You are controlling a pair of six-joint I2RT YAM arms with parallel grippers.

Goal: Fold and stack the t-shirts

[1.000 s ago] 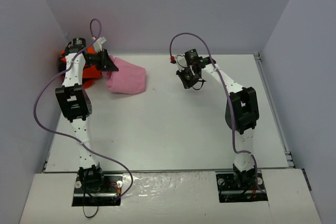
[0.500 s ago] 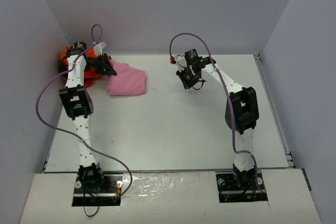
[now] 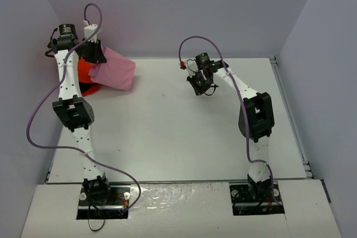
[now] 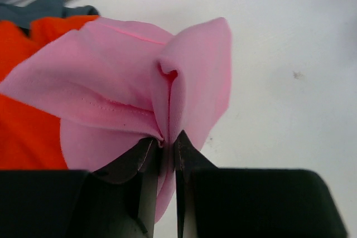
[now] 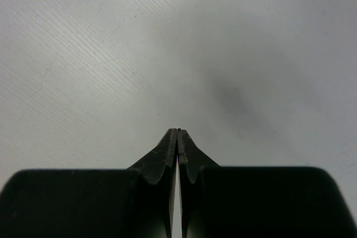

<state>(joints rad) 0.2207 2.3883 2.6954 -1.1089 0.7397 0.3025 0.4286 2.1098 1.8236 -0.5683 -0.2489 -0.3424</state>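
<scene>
My left gripper (image 3: 96, 55) is shut on the light pink t-shirt (image 3: 114, 68) and holds it lifted off the table at the far left corner; the cloth hangs down to the right. In the left wrist view the pink t-shirt (image 4: 128, 87) bunches between the shut gripper (image 4: 166, 140). The bright orange t-shirt (image 3: 86, 75) lies below and behind it, and shows in the left wrist view (image 4: 28, 126). A strip of dark t-shirt (image 4: 50, 6) shows beyond the orange one. My right gripper (image 3: 199, 85) is shut and empty over bare table (image 5: 177, 131).
The white table (image 3: 184, 132) lies between grey walls; the left wall stands close behind the left arm. A raised rail (image 3: 290, 115) runs along the table's right edge. Purple cables loop off both arms.
My left gripper has risen and swung back toward the far left corner, lifting the pink t-shirt off the table. The right arm has stayed put.
</scene>
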